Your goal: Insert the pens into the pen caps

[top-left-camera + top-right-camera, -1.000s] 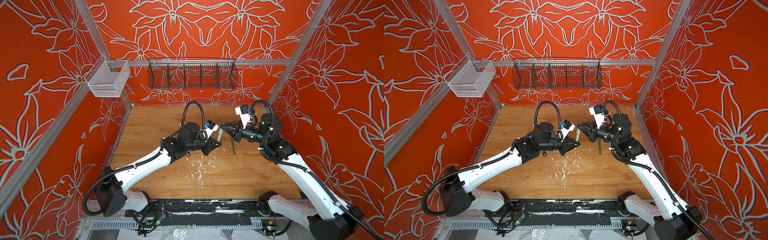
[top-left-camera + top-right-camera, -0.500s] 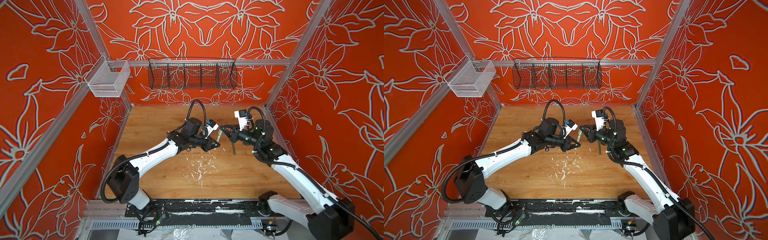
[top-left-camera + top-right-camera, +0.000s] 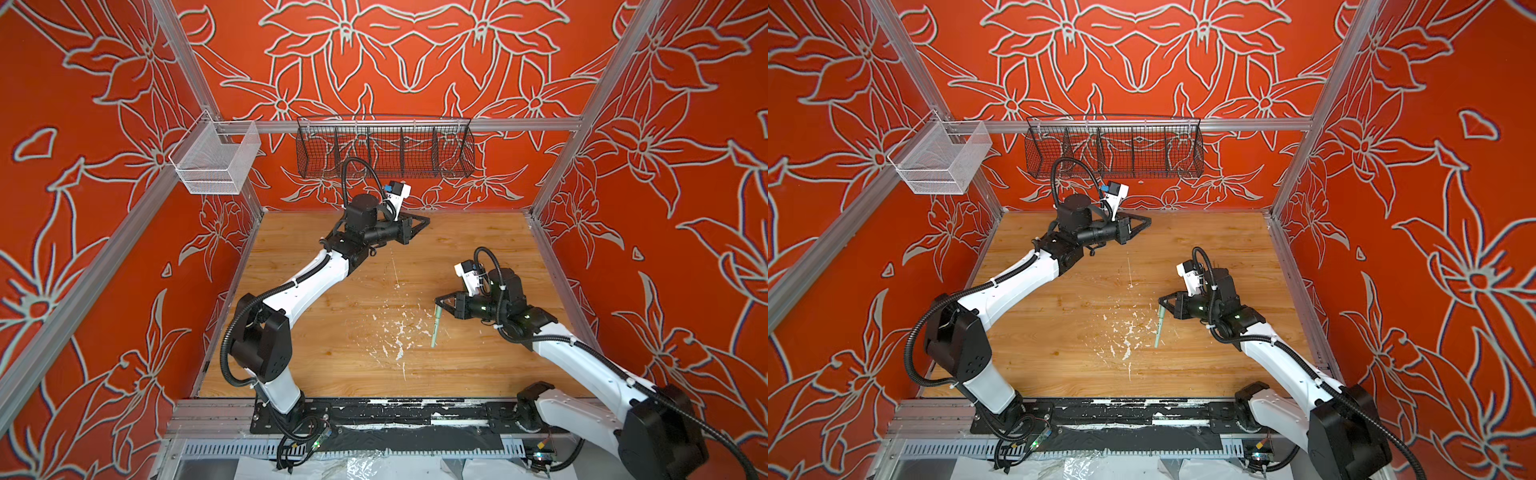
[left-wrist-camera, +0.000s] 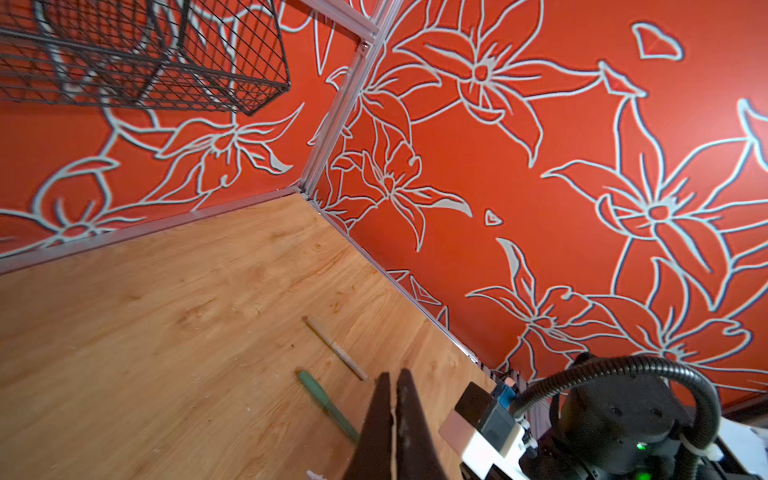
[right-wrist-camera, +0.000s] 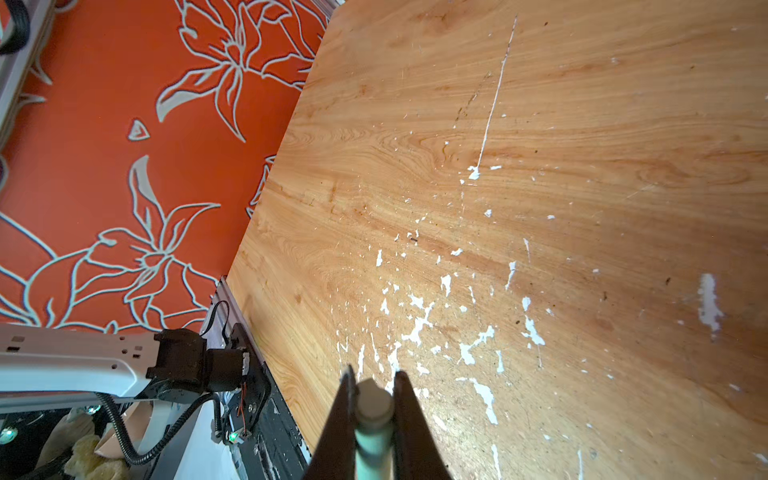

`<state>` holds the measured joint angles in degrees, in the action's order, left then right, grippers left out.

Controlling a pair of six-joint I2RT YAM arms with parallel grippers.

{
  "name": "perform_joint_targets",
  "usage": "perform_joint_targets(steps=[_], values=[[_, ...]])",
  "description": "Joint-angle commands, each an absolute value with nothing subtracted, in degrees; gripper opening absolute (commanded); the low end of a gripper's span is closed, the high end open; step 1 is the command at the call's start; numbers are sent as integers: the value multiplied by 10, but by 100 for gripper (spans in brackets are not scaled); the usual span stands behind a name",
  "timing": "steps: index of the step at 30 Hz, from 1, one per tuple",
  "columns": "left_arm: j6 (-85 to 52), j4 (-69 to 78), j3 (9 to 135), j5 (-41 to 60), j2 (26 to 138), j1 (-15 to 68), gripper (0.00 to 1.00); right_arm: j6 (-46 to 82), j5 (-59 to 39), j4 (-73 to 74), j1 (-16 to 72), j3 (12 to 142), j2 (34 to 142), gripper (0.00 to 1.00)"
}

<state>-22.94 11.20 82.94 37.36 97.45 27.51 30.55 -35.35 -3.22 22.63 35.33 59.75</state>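
My right gripper [image 3: 438, 301] [image 3: 1161, 300] [image 5: 374, 374] is shut on a pale green pen [image 3: 434, 328] [image 3: 1158, 330] [image 5: 374, 440], gripping near its whitish end. The pen hangs tilted down over the paint-flecked table. My left gripper [image 3: 420, 222] [image 3: 1144, 222] [image 4: 392, 376] is shut with nothing in it, raised near the back wall. In the left wrist view a green pen [image 4: 322, 395] and a tan pen [image 4: 334, 348] lie side by side on the wood, each with a thicker sleeve that looks like a pen cap seated on one end. No loose pen caps show.
A black wire basket [image 3: 384, 151] hangs on the back wall above the left gripper, and a white mesh basket [image 3: 214, 166] hangs at the left corner. White paint flecks [image 3: 399, 332] cover the wooden table [image 3: 332, 365] near the middle front.
The two grippers, close together at mid-table before, have parted. The left arm swung back toward the rear wall with nothing in its gripper; the right arm moved down with the pale green pen.
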Motion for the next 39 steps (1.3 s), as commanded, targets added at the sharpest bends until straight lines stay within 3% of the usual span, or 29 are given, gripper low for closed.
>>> perform_joint_targets(steps=[1,4,8,14,24,29,33,39], values=[[-228,72,821,407,976,283,0,318,-313,-46,210,391,581,0],[-191,44,748,426,931,292,1,330,-313,-28,190,405,588,0],[-133,-27,668,387,878,346,49,360,-352,6,169,417,612,0],[-170,8,573,379,867,391,58,374,-392,-1,162,445,643,0],[-163,9,572,344,898,417,58,371,-394,0,161,431,624,0],[-177,37,570,364,905,422,53,377,-393,8,161,425,619,0],[-187,37,576,367,910,423,28,380,-393,13,161,422,621,0],[-197,36,580,376,913,424,21,379,-386,14,161,421,618,0]])
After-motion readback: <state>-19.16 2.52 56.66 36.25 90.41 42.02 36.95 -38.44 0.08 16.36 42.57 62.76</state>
